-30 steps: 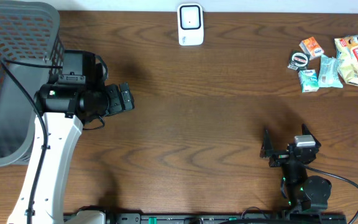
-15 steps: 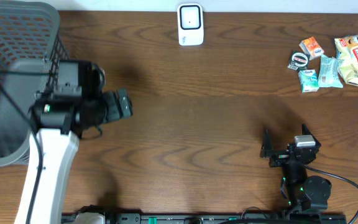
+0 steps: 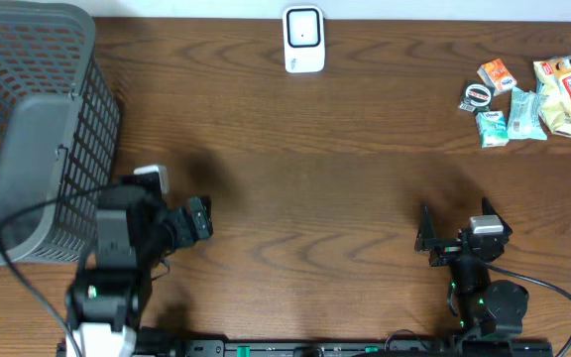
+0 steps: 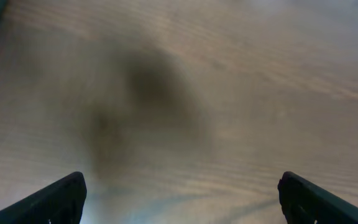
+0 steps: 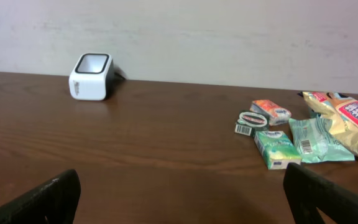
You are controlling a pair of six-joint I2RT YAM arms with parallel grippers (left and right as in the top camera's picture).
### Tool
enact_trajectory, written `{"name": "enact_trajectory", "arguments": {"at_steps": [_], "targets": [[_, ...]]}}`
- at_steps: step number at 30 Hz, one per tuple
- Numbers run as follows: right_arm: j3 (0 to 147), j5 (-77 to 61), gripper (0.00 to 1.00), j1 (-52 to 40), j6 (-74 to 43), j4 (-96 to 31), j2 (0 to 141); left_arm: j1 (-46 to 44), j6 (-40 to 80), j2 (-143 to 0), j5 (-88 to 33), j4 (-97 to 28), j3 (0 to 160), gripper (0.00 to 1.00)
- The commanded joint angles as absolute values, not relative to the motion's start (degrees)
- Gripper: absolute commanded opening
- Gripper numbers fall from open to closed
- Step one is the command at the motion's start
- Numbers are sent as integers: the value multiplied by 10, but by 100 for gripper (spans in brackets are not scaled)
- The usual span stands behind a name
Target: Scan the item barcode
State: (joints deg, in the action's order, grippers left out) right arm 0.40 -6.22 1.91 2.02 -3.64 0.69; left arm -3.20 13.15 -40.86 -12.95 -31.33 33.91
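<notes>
Pulling the left gripper (image 3: 199, 218), jaws wide and empty, away from the basket (image 3: 28, 129) toward lower left. Keeping the right gripper (image 3: 426, 238) spread, empty, lower right. Leaving the snack packets (image 3: 528, 99) unscanned, upper right; probably resetting.

The left arm (image 3: 122, 243) is black with a white link; the right arm (image 3: 479, 283) black, green-lit.

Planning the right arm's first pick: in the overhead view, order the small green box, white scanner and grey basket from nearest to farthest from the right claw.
From the right claw:
1. small green box, far right, in the item pile.
2. white scanner, far edge, near the middle.
3. grey basket, far left corner.
</notes>
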Motion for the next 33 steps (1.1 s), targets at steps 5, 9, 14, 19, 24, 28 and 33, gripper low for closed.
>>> {"name": "enact_trajectory", "arguments": {"at_steps": [5,9,14,19,24,28,33], "targets": [[3,-65,99,23,13,-39,3,-29,98,-252,-149,-232,218,98],[3,-66,99,23,13,-39,3,-29,96,-183,-149,-198,178,97],[3,-65,99,23,13,-39,3,-29,96,-100,-149,-189,142,98],[3,-65,99,23,13,-39,3,-29,96,-48,-148,-178,111,98],[3,-65,99,23,13,-39,3,-29,96,-14,-145,-123,65,98],[3,-65,99,23,13,-39,3,-28,96,-1,-138,-76,41,98],[3,-65,99,23,13,-39,3,-28,96,-1,-105,-14,26,98]]}}
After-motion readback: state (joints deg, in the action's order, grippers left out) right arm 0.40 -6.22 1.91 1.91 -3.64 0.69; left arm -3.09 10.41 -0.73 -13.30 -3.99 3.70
